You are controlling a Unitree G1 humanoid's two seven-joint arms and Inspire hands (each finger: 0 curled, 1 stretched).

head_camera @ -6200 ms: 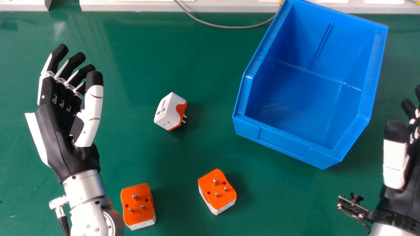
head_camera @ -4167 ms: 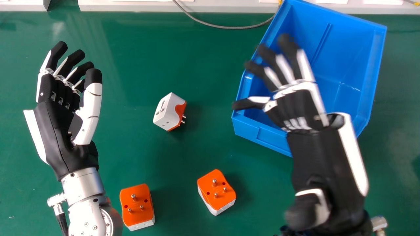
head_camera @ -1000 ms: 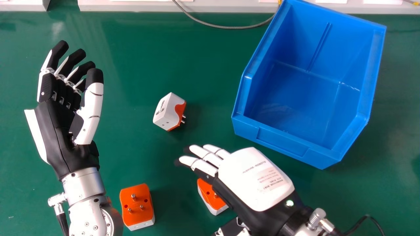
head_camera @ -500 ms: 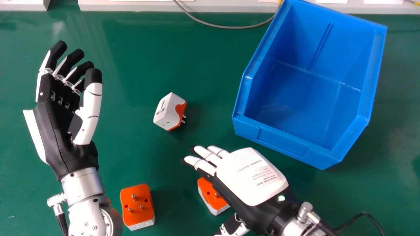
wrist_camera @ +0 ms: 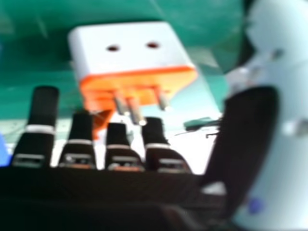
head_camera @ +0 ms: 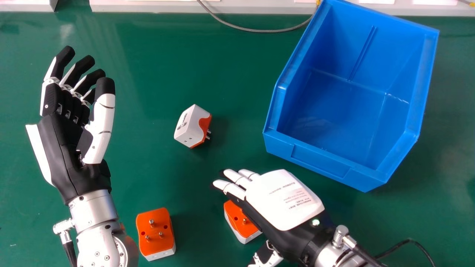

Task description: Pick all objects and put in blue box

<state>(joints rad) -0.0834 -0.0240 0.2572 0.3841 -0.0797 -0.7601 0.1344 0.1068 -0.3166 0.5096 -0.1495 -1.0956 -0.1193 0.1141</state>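
Adapter, pins up, partly hidden behind right hand

Right hand — swung in from right, apparently over rightmost plug.

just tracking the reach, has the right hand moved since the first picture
Yes: the right hand went from right of the blue box to its near side.
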